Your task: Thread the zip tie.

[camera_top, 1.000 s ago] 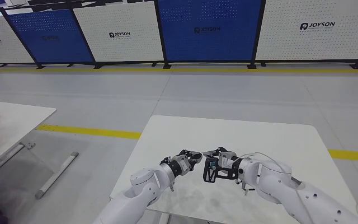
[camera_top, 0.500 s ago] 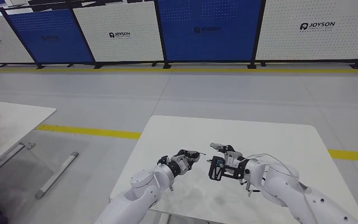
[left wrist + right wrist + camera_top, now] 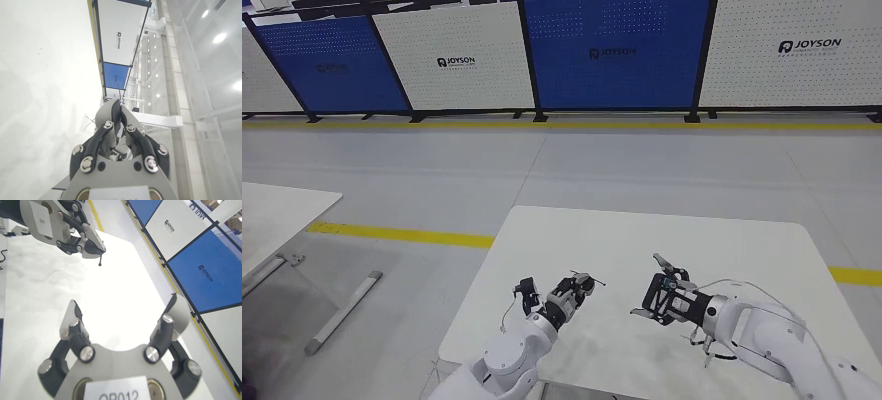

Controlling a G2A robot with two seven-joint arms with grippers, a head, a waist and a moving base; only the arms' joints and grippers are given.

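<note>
A thin black zip tie (image 3: 119, 94) is pinched in my left gripper (image 3: 120, 108), which is shut on it above the white table (image 3: 572, 232). In the right wrist view the left gripper (image 3: 100, 250) shows a short end of the zip tie (image 3: 100, 261) with its small head hanging below the fingertips. In the top view the left gripper (image 3: 585, 281) sits left of centre with the zip tie (image 3: 594, 280) sticking out sideways. My right gripper (image 3: 124, 306) is open and holds nothing; in the top view the right gripper (image 3: 660, 288) is well apart from the left one.
Blue and white pegboard panels (image 3: 617, 55) line the back of the room beyond a yellow floor line (image 3: 392, 235). Another white table (image 3: 272, 215) stands at the far left. A thin cable (image 3: 510, 312) hangs by the left arm.
The two grippers, close together a second ago, have drawn apart. The right gripper moved right and opened; the left gripper kept the zip tie and pulled back slightly left.
</note>
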